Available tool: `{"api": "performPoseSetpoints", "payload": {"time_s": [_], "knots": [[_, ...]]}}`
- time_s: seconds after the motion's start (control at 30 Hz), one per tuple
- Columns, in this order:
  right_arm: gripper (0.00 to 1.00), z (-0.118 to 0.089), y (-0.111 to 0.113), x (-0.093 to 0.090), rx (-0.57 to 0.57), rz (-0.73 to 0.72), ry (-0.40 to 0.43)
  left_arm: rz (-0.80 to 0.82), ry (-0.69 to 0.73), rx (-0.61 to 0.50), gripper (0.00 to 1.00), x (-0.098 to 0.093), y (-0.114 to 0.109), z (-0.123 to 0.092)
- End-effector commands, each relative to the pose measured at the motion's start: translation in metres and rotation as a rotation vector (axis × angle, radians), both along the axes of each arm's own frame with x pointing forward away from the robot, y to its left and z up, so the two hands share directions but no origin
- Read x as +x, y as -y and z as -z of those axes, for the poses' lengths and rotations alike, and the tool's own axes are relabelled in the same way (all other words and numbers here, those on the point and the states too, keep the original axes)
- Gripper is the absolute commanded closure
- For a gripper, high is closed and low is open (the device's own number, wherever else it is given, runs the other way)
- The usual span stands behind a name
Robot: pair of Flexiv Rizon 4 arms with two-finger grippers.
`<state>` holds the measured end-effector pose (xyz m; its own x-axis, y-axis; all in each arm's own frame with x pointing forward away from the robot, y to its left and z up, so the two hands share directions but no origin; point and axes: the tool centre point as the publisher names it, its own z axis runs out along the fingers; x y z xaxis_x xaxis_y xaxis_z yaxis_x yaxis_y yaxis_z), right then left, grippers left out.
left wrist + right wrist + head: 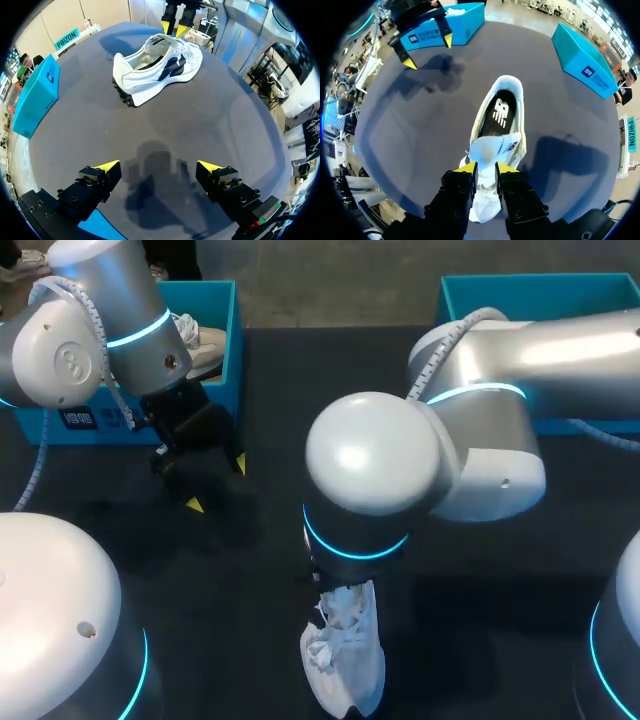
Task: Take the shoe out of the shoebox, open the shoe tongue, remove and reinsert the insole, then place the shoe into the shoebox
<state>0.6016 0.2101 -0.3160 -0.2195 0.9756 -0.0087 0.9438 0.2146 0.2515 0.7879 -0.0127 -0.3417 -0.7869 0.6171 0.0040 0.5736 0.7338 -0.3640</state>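
White shoe (481, 111) upright; tongue (492, 149) lifted; insole (499, 112) showing | right tool (486, 168) pinches tongue; left tool (159, 166) wide

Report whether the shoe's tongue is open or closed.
Open: the right tool pinches the tongue and holds it lifted off the shoe, baring the dark insole.

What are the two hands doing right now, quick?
Left hand: open, holding nothing.
Right hand: closed on the shoe tongue.
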Motion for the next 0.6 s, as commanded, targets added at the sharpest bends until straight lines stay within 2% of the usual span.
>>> {"api": "performPoseSetpoints", "payload": {"time_s": [0.03, 0.3, 0.6], "knots": [[0.77, 0.018, -0.01, -0.002, -0.038, 0.058, 0.033, 0.0, 0.001, 0.003, 0.0, 0.0, 0.0, 0.0], [0.82, 0.027, 0.0, 0.008, -0.059, 0.118, 0.046, 0.0, 0.001, 0.003, 0.0, 0.0, 0.0, 0.0], [0.78, 0.021, -0.014, 0.011, -0.019, 0.082, 0.084, 0.0, 0.001, 0.003, 0.0, 0.0, 0.0, 0.0]]}}
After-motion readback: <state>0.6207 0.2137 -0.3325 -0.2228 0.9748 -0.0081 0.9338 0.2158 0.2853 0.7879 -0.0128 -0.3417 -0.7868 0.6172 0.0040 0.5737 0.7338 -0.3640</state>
